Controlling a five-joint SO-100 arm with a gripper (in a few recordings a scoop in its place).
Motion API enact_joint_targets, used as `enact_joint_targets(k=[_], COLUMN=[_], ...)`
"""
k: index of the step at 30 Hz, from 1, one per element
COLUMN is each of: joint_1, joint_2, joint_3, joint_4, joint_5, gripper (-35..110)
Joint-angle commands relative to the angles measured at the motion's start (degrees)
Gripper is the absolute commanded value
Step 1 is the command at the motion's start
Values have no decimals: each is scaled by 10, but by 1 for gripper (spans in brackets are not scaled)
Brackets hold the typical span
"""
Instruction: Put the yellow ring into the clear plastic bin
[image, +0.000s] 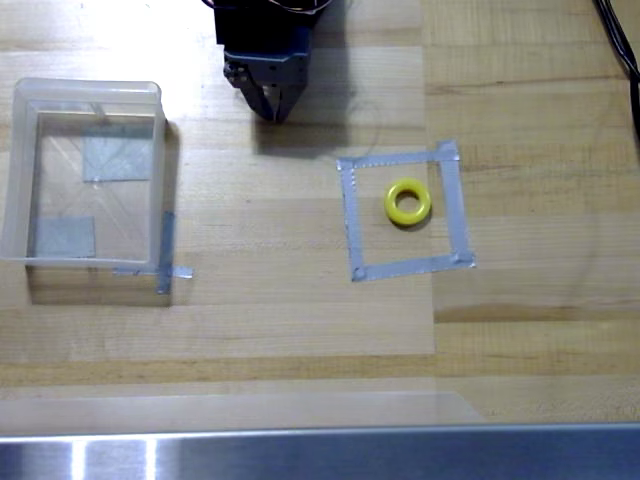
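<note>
Overhead view, left to right: clear plastic bin (85, 175) sits at the left of the wooden counter (300, 320), upright, open top facing the camera, grey tape patches visible through its base, nothing in it. Tape corner marks (165, 262) lie at its lower right edge.

Hand (272, 105) is at top centre, between bin and ring, well apart from both. Fingertips look nearly together and it carries nothing; from this angle I can't tell for sure whether the jaws are parted.

Yellow ring (407, 202) lies flat on the counter inside the grey tape square (405, 212), slightly up and right of the square's centre, not touching the tape. Hole axis points straight up at the camera. It's round, so no long axis and no preferred heading.

Step in hand, as I judge it: reach and pick. Suggest opening wide, coming straight down, one finger through the hole and one outside, or straddling the full ring. Pinch low on the wall; it could squirt sideways. Then lift clear above the bin rim before traversing left.
</note>
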Motion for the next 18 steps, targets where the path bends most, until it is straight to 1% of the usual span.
enact_joint_targets(k=[1,7,12,15,18], joint_1=[6,-1,-1,-1,-1], joint_2=[6,5,-6,-87,-238], joint_3=[-7,-29,-112,-174,-265], joint_4=[17,25,25,25,16], joint_5=[15,74,72,76,76], gripper=[0,1,1,1,1])
